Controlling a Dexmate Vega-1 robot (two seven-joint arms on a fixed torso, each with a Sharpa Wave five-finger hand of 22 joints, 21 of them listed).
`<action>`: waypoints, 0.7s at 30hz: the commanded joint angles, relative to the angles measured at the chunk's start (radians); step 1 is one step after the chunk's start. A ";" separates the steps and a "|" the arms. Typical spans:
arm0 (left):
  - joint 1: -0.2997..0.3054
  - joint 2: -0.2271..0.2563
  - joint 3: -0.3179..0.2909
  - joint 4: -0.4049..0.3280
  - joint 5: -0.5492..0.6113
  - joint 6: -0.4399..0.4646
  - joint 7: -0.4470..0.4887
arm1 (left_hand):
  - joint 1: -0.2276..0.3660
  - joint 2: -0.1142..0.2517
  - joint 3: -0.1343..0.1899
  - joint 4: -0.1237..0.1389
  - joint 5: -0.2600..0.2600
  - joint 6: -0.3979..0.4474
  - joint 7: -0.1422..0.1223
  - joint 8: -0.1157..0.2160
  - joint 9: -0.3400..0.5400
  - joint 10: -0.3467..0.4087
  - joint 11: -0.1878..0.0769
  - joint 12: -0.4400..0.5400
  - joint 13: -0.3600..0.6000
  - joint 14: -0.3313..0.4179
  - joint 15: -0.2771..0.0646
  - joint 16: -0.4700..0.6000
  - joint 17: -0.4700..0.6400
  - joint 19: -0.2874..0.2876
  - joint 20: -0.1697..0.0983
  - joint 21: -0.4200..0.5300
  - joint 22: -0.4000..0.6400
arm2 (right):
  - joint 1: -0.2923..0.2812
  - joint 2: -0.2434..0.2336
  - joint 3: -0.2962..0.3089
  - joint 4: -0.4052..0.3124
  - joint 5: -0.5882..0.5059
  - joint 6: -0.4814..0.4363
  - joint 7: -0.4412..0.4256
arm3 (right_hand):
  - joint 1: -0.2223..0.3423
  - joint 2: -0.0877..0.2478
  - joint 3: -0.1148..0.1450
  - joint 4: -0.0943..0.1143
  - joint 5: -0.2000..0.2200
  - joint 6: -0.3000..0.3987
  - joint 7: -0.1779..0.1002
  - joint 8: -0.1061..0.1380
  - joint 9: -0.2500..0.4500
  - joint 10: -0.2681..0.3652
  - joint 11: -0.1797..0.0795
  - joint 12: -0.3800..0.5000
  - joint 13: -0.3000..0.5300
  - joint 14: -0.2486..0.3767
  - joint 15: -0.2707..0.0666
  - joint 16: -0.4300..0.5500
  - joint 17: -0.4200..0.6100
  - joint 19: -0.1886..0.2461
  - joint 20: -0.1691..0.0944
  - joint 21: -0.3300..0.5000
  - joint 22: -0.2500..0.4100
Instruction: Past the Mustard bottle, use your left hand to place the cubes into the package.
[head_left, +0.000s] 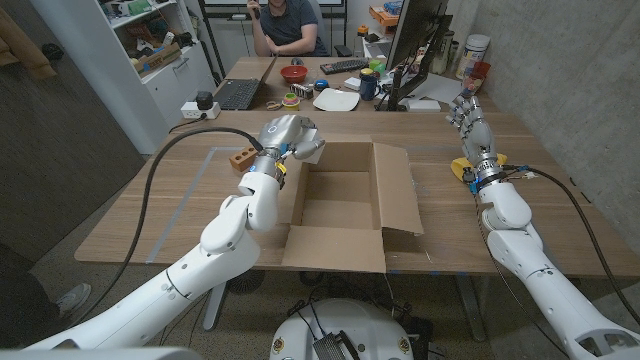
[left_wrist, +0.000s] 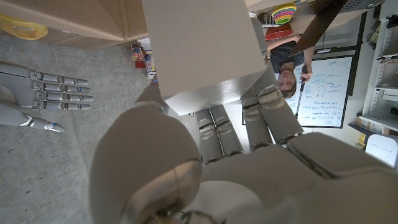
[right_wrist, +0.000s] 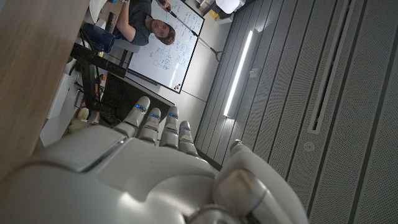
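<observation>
Our left hand (head_left: 285, 135) clamps a pale, rigid, light-looking cube (left_wrist: 205, 50) by opposite faces above the open cardboard box (head_left: 345, 205); right hand (head_left: 472, 125) stands open.

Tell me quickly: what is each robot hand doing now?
Left robot hand: holding a pale cube at the cardboard box's left edge.
Right robot hand: open, holding nothing.

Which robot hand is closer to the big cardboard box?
The left. The left hand holds a pale cube right at the open cardboard box's far left corner. The right hand stands off to the box's right, with bare table between.
</observation>
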 joint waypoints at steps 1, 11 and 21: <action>-0.021 -0.014 0.014 0.033 -0.002 -0.029 -0.001 | 0.187 0.177 0.003 0.001 0.008 0.014 0.000 -0.004 0.003 0.057 -0.058 0.008 0.003 0.301 -0.360 -0.001 0.006 -0.017 -0.077 0.008 0.005 | -0.004 -0.017 -0.019 -0.011 0.005 0.015 -0.018 | -0.003 0.002 -0.003 -0.004 0.004 0.012 0.001 0.006 0.003 0.008 0.002 0.005 0.005 0.011 0.003 0.001 0.003 0.003 -0.003 -0.003 0.005; -0.050 -0.020 0.038 0.072 -0.008 -0.068 -0.012 | 0.187 0.177 0.003 0.001 0.008 0.017 -0.002 -0.004 0.003 0.056 -0.057 0.009 0.001 0.301 -0.360 -0.003 0.009 -0.018 -0.077 0.009 0.005 | -0.007 -0.023 -0.024 -0.013 0.008 0.029 -0.023 | -0.002 0.002 -0.003 -0.004 0.004 0.013 0.002 0.006 0.003 0.010 0.003 0.006 0.005 0.012 0.003 0.001 0.003 0.004 -0.003 -0.006 0.005; -0.082 -0.021 0.070 0.114 -0.010 -0.108 -0.034 | 0.190 0.175 0.003 -0.001 0.008 0.024 -0.007 -0.002 0.002 0.055 -0.062 0.011 0.000 0.301 -0.361 -0.006 0.011 -0.020 -0.078 0.010 0.005 | -0.007 -0.025 -0.028 -0.011 0.010 0.040 -0.026 | -0.002 0.001 -0.004 -0.005 0.004 0.014 0.002 0.005 0.003 0.010 0.001 0.005 0.005 0.013 0.003 0.001 0.003 0.006 -0.003 -0.008 0.005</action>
